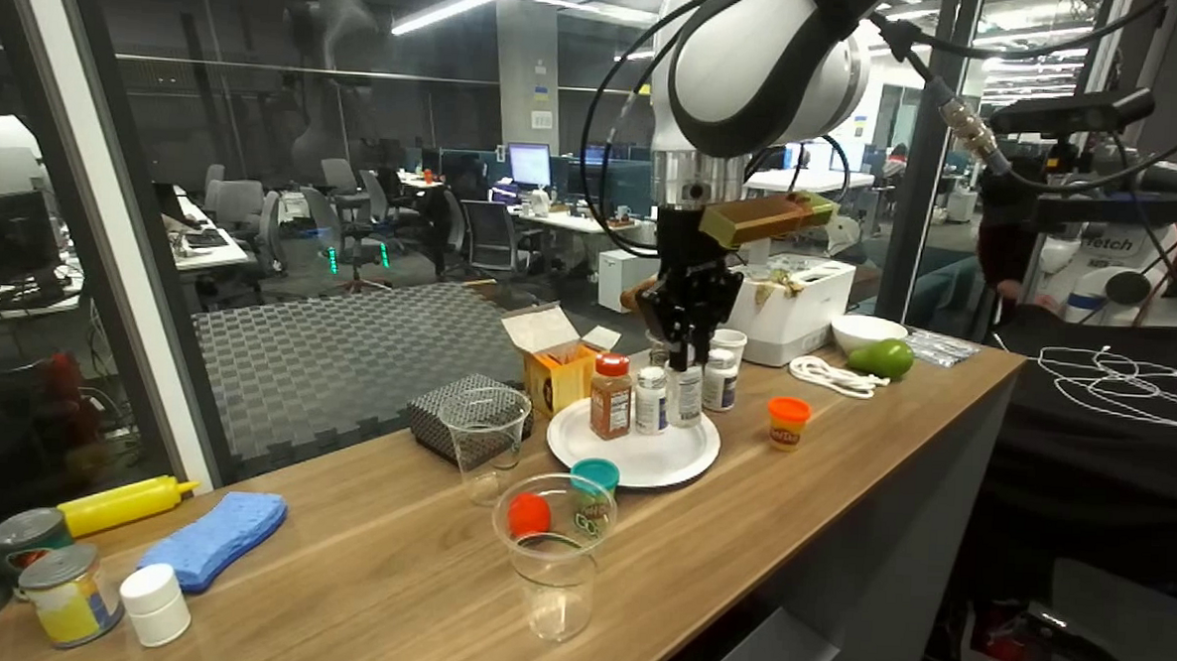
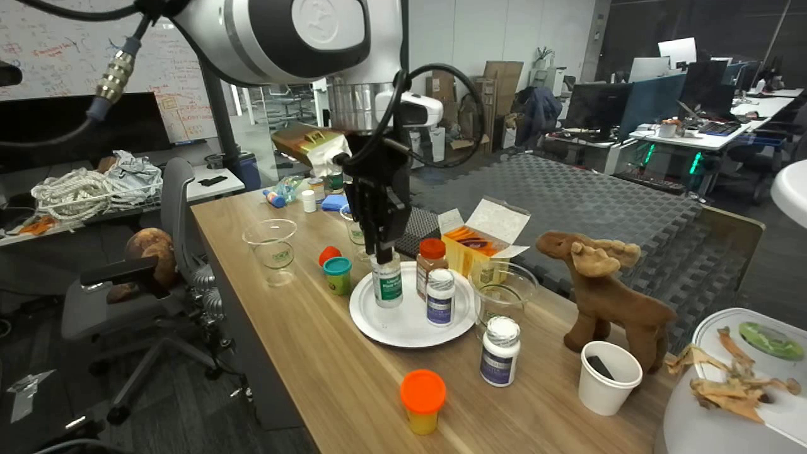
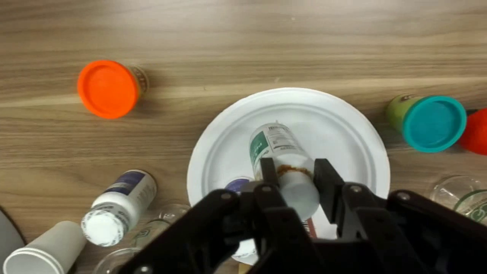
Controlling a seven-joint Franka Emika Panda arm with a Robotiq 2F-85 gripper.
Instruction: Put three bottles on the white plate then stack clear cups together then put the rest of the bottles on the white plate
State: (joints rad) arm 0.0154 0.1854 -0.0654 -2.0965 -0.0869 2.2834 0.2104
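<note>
Stretching through all three views, the wood-grained worktop (image 1: 419, 581) bears the whole spread. Above it reaches the white-and-black arm (image 2: 296, 38), its black hand (image 3: 296, 171) pointing down. Next in bulk is a white box (image 1: 793, 315) with dry brown scraps (image 2: 725, 388) on top; a brown toy moose (image 2: 605, 302) stands near it. The white plate (image 3: 342, 125) lies flat, and a yellow carton (image 2: 466, 258) with raised flaps stands close to it. Three clear cups (image 2: 271, 255) follow, all upright and separate: two off to one flank of the plate, the third just beside its rim on the opposite flank. Smaller again, a red-capped brown bottle (image 1: 610, 406) and a purple-labelled white bottle (image 2: 440, 302) stand upright on the plate, and near them is a green-labelled bottle (image 2: 388, 287). The hand is grasping this last one, its fingers (image 3: 328, 179) set against both sides of the cap end; the base is still in the air above the plate. Another purple-labelled bottle (image 2: 500, 359) stands off the plate on the worktop, near the third cup.
</note>
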